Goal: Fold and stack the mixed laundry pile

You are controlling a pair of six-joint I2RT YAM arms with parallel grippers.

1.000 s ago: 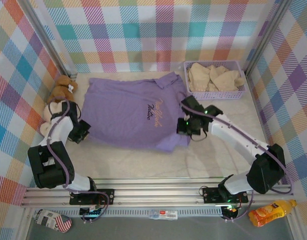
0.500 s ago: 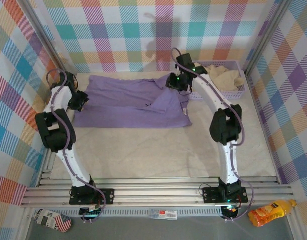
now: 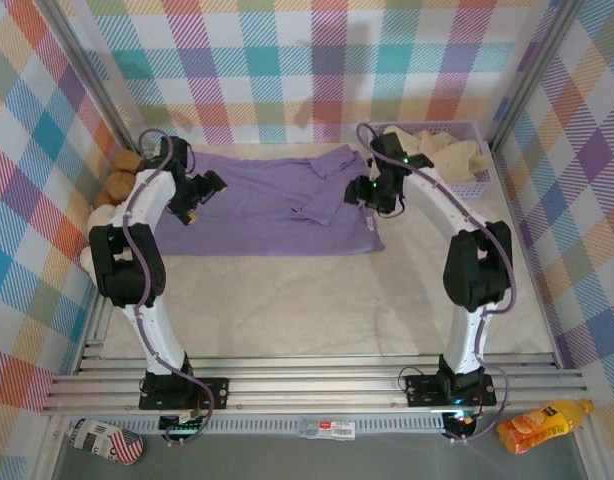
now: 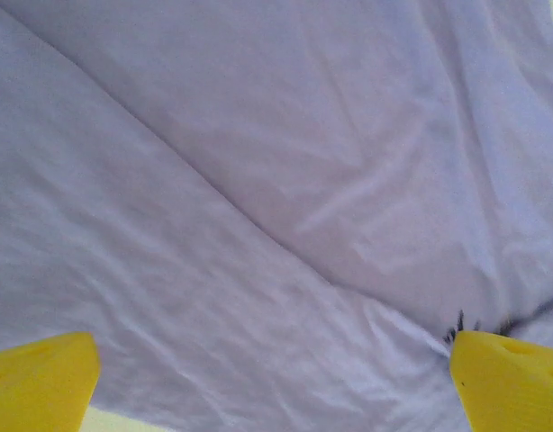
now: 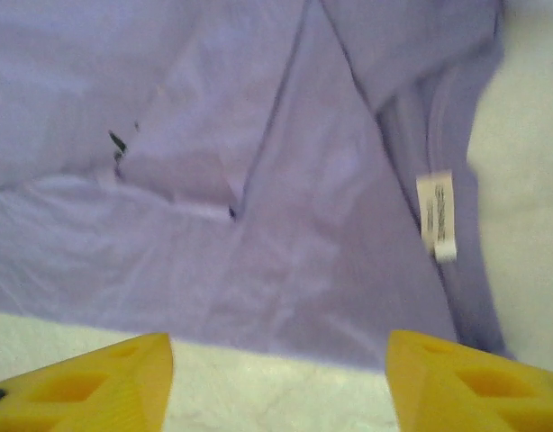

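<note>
On the near rail lies an orange bottle (image 3: 542,425). Beyond it the pale, marbled table (image 3: 317,300) is bare up to the lavender shirt (image 3: 267,215), which lies folded to a flat band across the far half. 1 second ago it was spread open and both arms were drawn back near it.

The left gripper (image 3: 200,190) has moved in from the shirt's left edge to hang over its left part. Its yellow fingertips (image 4: 506,378) are spread wide, with only soft, lightly creased cloth beneath them. The right gripper (image 3: 377,192) has come back from beside the basket to the shirt's right edge, jaws likewise apart and holding nothing. A white label (image 5: 436,216) shows on the hem below it.

Farther right, the cream garment (image 3: 442,150) sits crumpled in the purple mesh basket (image 3: 467,185). A fuzzy brown teddy bear (image 3: 117,180) rests at the far left.
</note>
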